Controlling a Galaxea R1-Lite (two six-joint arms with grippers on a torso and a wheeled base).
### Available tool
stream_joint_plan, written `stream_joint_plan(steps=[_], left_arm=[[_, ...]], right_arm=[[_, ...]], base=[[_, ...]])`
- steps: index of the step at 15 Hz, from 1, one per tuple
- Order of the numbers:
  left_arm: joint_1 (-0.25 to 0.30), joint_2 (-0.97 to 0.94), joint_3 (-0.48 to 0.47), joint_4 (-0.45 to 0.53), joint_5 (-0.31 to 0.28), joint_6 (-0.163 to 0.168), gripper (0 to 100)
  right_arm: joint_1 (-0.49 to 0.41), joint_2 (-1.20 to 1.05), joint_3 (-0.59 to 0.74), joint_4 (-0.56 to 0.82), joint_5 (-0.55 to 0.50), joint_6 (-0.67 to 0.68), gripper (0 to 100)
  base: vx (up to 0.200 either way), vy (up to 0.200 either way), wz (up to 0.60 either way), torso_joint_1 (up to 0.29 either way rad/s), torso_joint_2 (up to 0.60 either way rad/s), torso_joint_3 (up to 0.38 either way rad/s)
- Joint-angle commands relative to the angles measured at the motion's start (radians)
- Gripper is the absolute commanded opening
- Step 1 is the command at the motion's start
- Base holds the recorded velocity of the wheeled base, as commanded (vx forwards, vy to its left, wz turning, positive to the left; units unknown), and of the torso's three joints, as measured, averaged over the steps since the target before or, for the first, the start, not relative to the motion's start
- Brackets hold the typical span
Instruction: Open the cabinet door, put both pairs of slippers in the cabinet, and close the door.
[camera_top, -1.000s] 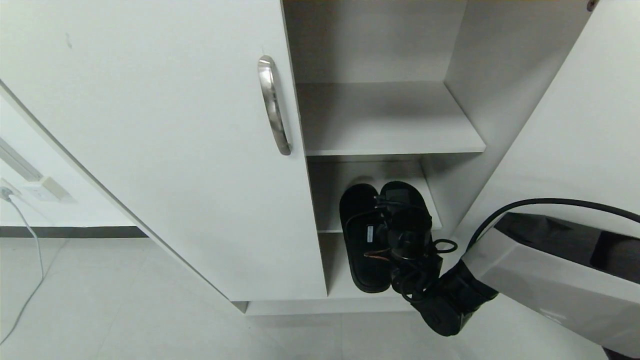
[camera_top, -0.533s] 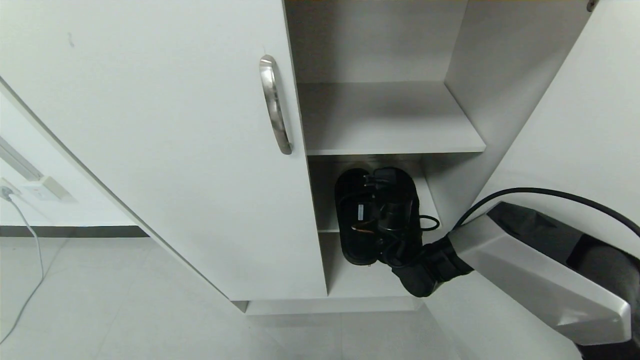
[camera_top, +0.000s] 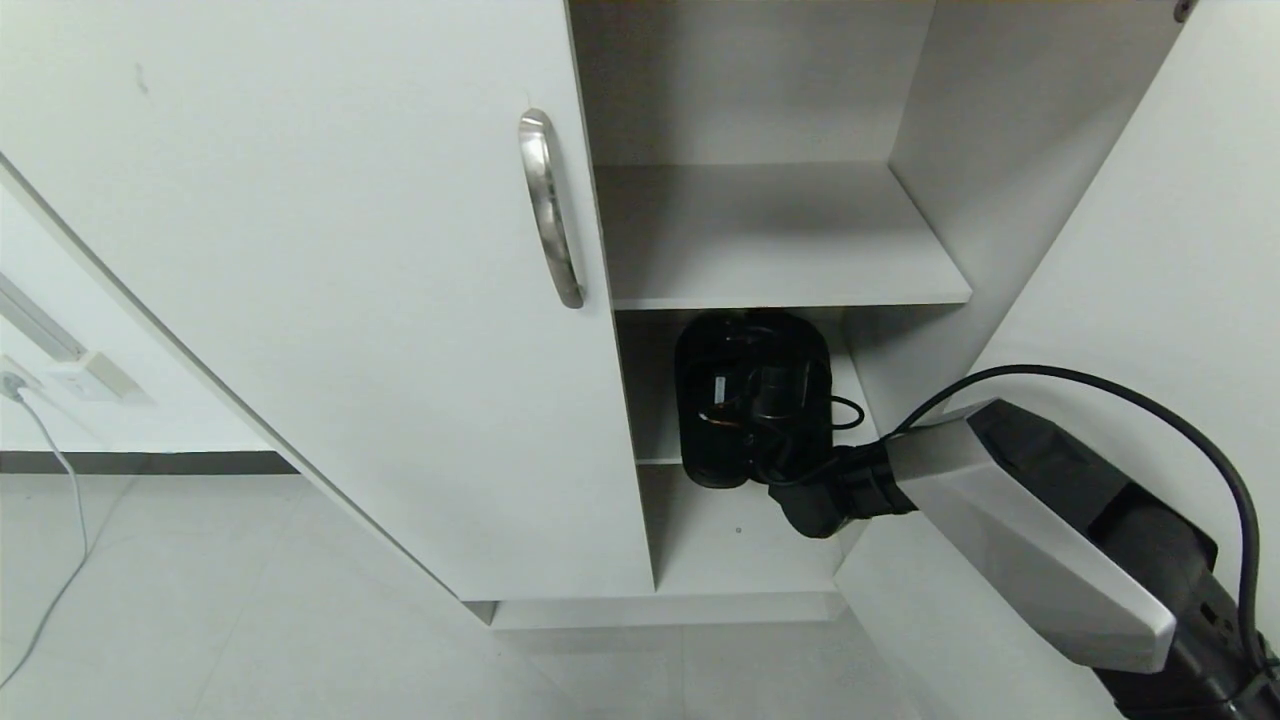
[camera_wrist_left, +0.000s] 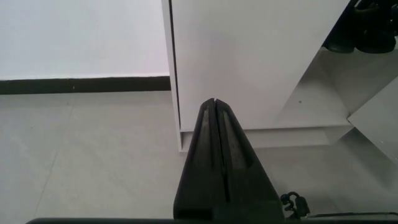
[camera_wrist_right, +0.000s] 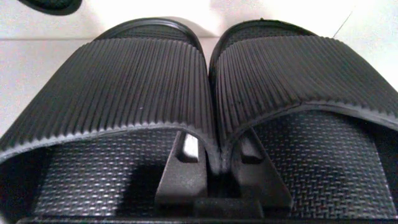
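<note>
Here the right gripper (camera_wrist_right: 217, 167) is inside the cabinet (camera_top: 930, 130), in the open half, at the level of the middle shelf (camera_top: 855, 385). Its jaws are clamped on a pair of black slippers (camera_top: 722, 400), pinching the two inner edges of the ribbed straps together so the slippers sit side by side. The toes point to the back of the cabinet and reach under the upper shelf (camera_top: 770, 235), while the heels stick out a little past the middle shelf's front edge. Whether the soles rest on that shelf I cannot tell. Beyond the toes, deeper in the cabinet, the right wrist view catches the dark edge of another slipper (camera_wrist_right: 53, 5).

The cabinet's right door (camera_top: 1150, 250) stands swung open beside the arm. Its left door (camera_top: 300, 250) is closed and carries a curved metal handle (camera_top: 548, 210) near the inner edge.

The left gripper (camera_wrist_left: 214, 103) hangs low in front of the cabinet's closed door, above the tiled floor (camera_wrist_left: 93, 155). Its jaws are pressed together with nothing between them.
</note>
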Motion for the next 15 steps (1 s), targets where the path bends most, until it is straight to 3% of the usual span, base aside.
stream_joint_plan(steps=[1, 12, 13, 15], left_arm=[[0.0, 0.001, 0.0, 0.0, 0.0, 0.0, 0], [0.0, 0.001, 0.0, 0.0, 0.0, 0.0, 0], [0.0, 0.001, 0.0, 0.0, 0.0, 0.0, 0], [0.0, 0.001, 0.0, 0.0, 0.0, 0.0, 0]], right_arm=[[-0.003, 0.014, -0.03, 0.004, 0.0, 0.0, 0], [-0.013, 0.035, -0.064, 0.015, 0.0, 0.002, 0], [-0.013, 0.035, -0.064, 0.015, 0.0, 0.002, 100], [-0.011, 0.035, -0.062, 0.018, -0.002, 0.002, 100]], base=[[0.0, 0.0, 0.0, 0.0, 0.0, 0.0], [0.0, 0.0, 0.0, 0.0, 0.0, 0.0], [0.0, 0.0, 0.0, 0.0, 0.0, 0.0], [0.0, 0.0, 0.0, 0.0, 0.0, 0.0]])
